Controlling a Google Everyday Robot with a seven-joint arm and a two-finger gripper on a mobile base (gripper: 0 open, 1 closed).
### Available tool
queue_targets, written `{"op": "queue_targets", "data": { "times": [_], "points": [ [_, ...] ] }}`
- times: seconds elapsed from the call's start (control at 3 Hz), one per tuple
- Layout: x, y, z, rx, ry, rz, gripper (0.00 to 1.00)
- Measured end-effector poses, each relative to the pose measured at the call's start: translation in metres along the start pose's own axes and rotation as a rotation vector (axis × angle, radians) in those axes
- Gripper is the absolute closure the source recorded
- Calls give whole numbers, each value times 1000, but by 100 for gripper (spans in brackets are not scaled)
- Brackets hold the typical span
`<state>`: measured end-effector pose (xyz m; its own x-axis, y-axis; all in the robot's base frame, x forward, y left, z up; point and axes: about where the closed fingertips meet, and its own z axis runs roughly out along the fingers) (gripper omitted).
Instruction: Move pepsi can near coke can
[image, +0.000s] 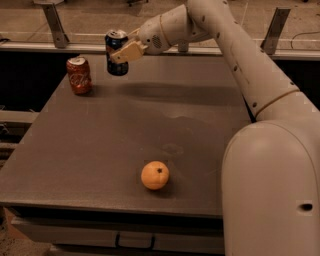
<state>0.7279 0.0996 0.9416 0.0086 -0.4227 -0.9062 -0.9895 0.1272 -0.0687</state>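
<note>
the gripper (121, 53) hung over the far left corner of the bench (125, 150), jaws clamped on the upright pepsi can (115, 41); the coke can (79, 76) stood just left of it and lower, on the bench; the next move looked like a short descent.

Smooth cream-white arm (240, 65) of thick rounded tubes, thin seam rings at joints, small dark dots along the side. Bulky domed base casing (272, 190) with one dark slot. Tan flat-fingered pincer (119, 52) above far-left bench (100, 150) corner.
</note>
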Motion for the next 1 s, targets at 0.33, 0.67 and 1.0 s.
{"op": "queue_targets", "data": {
  "times": [0.33,0.67,1.0],
  "points": [
    [9,14,29,-49,22,3,82],
    [15,25,53,-82,32,-1,58],
    [20,28,66,-95,32,11,36]
  ]
}}
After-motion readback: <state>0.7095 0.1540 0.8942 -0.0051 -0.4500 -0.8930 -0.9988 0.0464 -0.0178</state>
